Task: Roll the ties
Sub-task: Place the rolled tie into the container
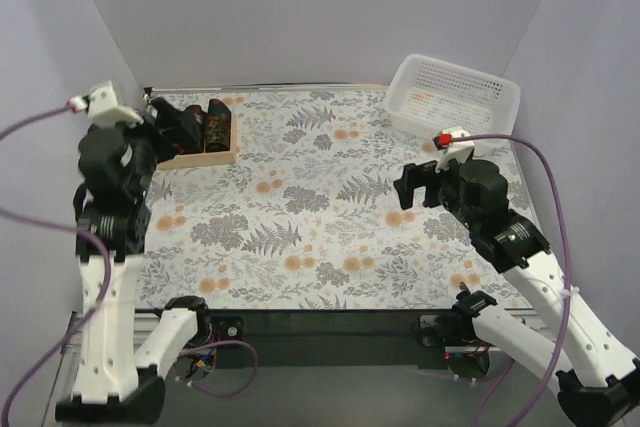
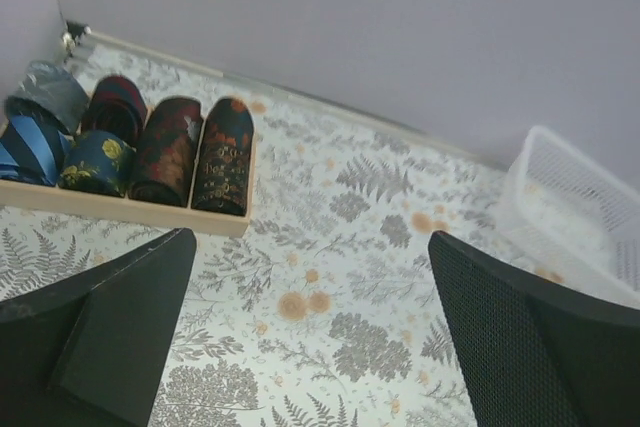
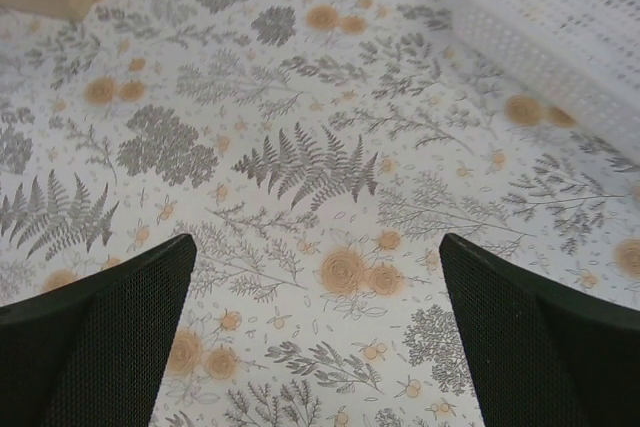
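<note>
1. Ties (image 2: pixel 150 142) sit rolled, packed side by side in the wooden tray (image 2: pixel 120 209). In the left wrist view they lie ahead of the left fingers (image 2: pixel 120 337) and off to their left, just past the tip of the left-hand finger.
2. Each roll's long axis runs roughly away from those fingers, its end facing the tray's near wall.
3. The left fingers are spread wide with nothing between them, hanging above the bench (image 2: pixel 330 347) just short of the tray.
4. The right fingers (image 3: pixel 100 347) are equally wide apart and hold nothing. They are over bare patterned bench, well apart from the tray, which shows only as a corner far ahead to their left.
5. The left arm is clearly the nearer one to the ties.
6. The white basket (image 3: pixel 560 37) lies ahead and to the right of the right fingers. No unrolled tie shows in it or on the bench, so the rolling looks finished, or nearly so.
</note>
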